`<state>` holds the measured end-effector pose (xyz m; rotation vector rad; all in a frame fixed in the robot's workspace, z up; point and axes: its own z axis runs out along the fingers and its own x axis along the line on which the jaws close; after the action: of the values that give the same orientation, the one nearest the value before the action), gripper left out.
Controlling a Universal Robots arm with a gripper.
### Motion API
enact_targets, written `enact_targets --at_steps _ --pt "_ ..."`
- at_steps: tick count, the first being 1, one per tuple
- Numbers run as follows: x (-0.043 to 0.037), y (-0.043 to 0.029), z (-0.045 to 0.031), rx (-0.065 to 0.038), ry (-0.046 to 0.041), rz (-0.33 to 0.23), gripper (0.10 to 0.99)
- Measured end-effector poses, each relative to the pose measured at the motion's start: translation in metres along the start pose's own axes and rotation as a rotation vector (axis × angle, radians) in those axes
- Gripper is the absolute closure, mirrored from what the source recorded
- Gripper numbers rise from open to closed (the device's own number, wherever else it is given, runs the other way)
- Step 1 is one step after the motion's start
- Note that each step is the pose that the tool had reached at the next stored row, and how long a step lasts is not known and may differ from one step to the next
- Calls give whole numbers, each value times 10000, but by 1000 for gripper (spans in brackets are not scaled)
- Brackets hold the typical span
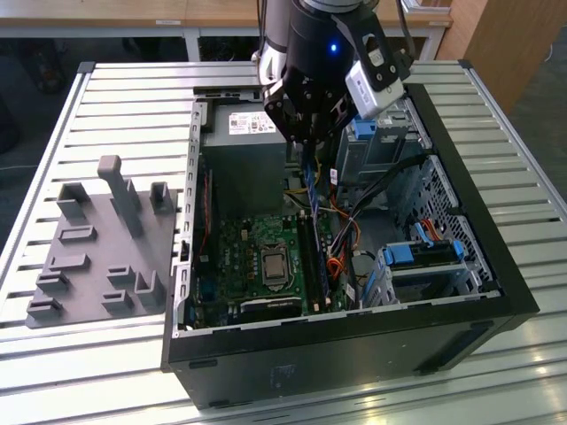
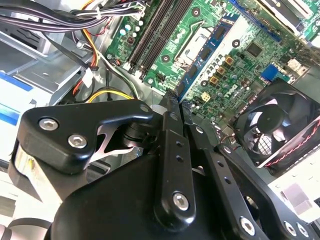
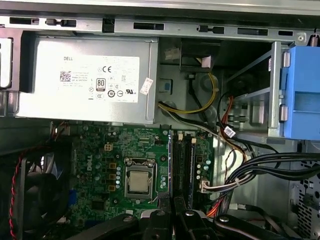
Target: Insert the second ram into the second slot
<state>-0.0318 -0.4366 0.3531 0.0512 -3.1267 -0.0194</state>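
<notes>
Exterior view: one robot arm (image 1: 310, 35) reaches down into one open computer case (image 1: 354, 345), which lies on a counter (image 1: 115, 97) of ribbed metal slats. One grey plate (image 1: 97, 266) with upright pegs sits on the counter at the exterior view's left, just beside the case. Two blue drive holders (image 1: 425, 252) show inside the case, and wooden furniture (image 1: 496, 44) stands behind the counter. The one claw (image 1: 308, 149) is closed on the one blue memory stick (image 1: 309, 186), which hangs on edge below it, over the green board (image 1: 257, 257) and near the one power box (image 1: 244, 146).

In the second wrist view the claw (image 2: 177, 102) pinches the memory stick (image 2: 206, 52) by its flat sides. Its long axis runs away from the fingertips, in line with the long dark slots (image 2: 155, 35). One fan (image 2: 280, 125) sits beside the board.

In the first wrist view the memory stick (image 3: 170, 165) shows edge-on as a thin line above the claw (image 3: 174, 217). It lies parallel to the slots (image 3: 182, 165) and just beside them, one end pointing at the power box (image 3: 90, 80). One processor socket (image 3: 137, 180) lies between it and the fan (image 3: 35, 195). I cannot tell whether the stick touches a slot.
</notes>
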Motion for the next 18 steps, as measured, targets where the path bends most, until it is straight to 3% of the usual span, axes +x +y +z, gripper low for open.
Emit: enact_targets --at_steps 18 --pt "-1 -1 47 0 9 1 949"
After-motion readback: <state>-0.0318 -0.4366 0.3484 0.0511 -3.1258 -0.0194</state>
